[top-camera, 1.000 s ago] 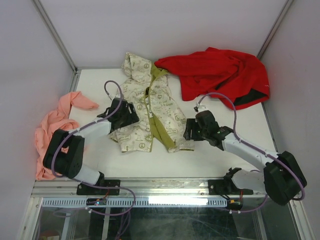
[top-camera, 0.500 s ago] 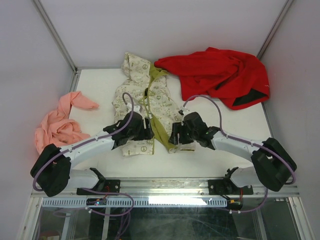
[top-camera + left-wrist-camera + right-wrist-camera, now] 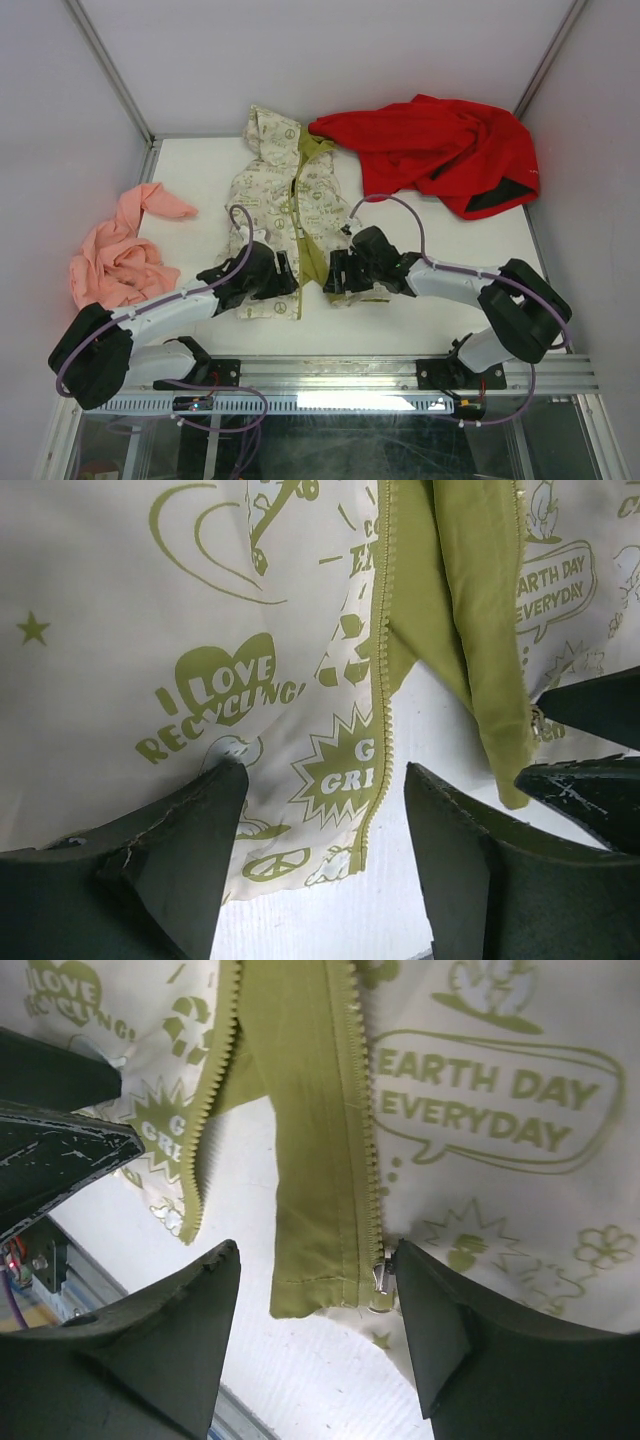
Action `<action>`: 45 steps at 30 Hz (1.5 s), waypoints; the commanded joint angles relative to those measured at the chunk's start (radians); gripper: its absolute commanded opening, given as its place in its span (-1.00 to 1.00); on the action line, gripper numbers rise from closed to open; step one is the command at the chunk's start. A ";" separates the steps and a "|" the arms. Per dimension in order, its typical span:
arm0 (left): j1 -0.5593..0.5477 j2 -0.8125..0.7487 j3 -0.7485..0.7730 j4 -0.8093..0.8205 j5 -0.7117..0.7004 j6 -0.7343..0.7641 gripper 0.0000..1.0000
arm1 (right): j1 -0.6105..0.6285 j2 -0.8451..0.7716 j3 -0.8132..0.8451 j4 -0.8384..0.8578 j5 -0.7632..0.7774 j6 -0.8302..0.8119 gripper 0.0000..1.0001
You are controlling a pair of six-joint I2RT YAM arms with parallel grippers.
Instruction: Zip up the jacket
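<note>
Bright, even, diffuse light, no hot spots on fabric. Top view is sharp, with only soft short shadows along the jacket (image 3: 265, 195) hem. Light strip (image 3: 370, 400) below the jacket clips to white. Wrist views: jacket print is crisp; left fingers (image 3: 170, 880) and right fingers (image 3: 140, 1350) are near-black, slightly soft, detail crushed.

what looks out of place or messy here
The jacket lies unzipped, zipper edges splayed apart at the hem, green lining folded out. A pink garment spills past the table's left edge. The red garment is bunched in the far corner.
</note>
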 commanded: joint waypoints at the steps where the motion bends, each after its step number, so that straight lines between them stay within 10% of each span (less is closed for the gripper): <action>1: -0.004 -0.067 -0.014 -0.025 0.016 -0.038 0.36 | 0.037 0.019 0.065 0.055 -0.038 0.019 0.32; 23: -0.003 -0.234 0.019 -0.061 -0.020 -0.058 0.36 | 0.197 -0.016 0.210 -0.131 0.115 -0.081 0.23; 45: -0.010 0.179 0.183 0.116 0.158 0.064 -0.18 | 0.036 -0.107 -0.040 -0.069 0.289 -0.051 0.12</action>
